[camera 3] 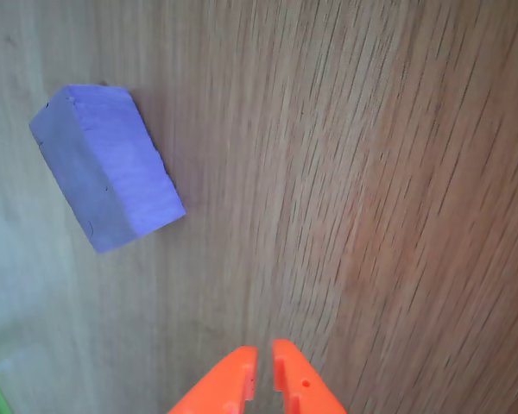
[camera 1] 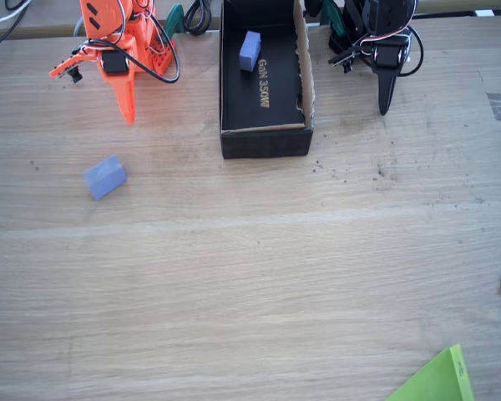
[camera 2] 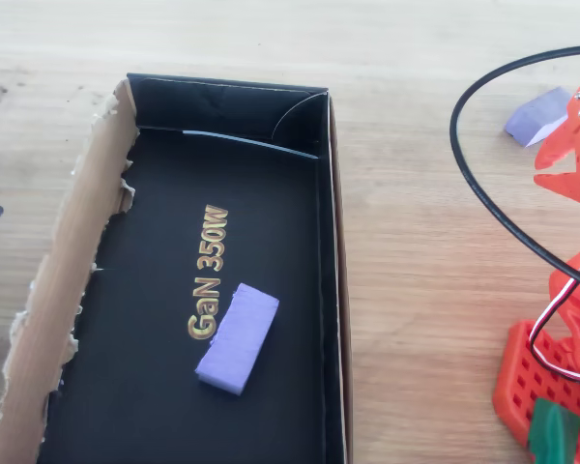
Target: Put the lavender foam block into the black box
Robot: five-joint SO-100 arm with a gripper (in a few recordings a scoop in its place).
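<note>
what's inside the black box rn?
One lavender foam block lies on the black box floor, beside the gold "GaN 350W" lettering. The floor under the block is covered. A second block sits outside on the table.

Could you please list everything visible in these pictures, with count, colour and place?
lavender foam block on the table: one, bluish-lavender, lying on bare wood left of the box in the fixed view.
lavender foam block in the box: one, same colour, on the box floor beside the gold lettering.
black box: one, black with brown torn rim, at the table's far edge.
green sheet: one, lime green, near right corner.
table: one, light wood.
black arm: one, right of the box.
end effector: one, orange, fingertips nearly together, holding nothing.
</note>
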